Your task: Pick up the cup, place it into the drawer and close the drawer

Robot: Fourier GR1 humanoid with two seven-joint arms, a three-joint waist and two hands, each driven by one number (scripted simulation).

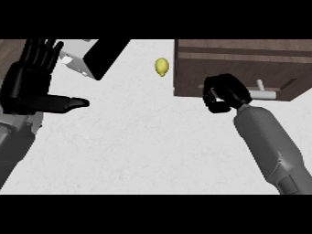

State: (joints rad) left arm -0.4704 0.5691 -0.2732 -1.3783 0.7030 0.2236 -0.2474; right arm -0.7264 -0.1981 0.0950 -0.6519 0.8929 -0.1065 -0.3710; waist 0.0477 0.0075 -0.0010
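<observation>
Two black robot hands showed above the white speckled counter (138, 146). The left robot hand (30, 89) rested open at the left edge, with its fingers straight up and its thumb pointing sideways. The right robot hand (222, 93) had its fingers curled into a narrow hook just beside the front of the brown wooden drawer unit (253, 64), and I could not see any thing clearly inside this curl. A small white object (263, 94), a short bar with a stub standing from it, lay against the brown wood just beside this hand. I judged it was a handle of the drawer, not the cup. The cup would likely be light, stiff and smooth, so a little slippery. The best hold would be around its body, with the thumb opposite the fingers. A small yellow oval fruit (162, 67) lay well apart, and a black and white box-shaped appliance (99, 57) stood at the far left. No brand, label or writing could be read anywhere.
</observation>
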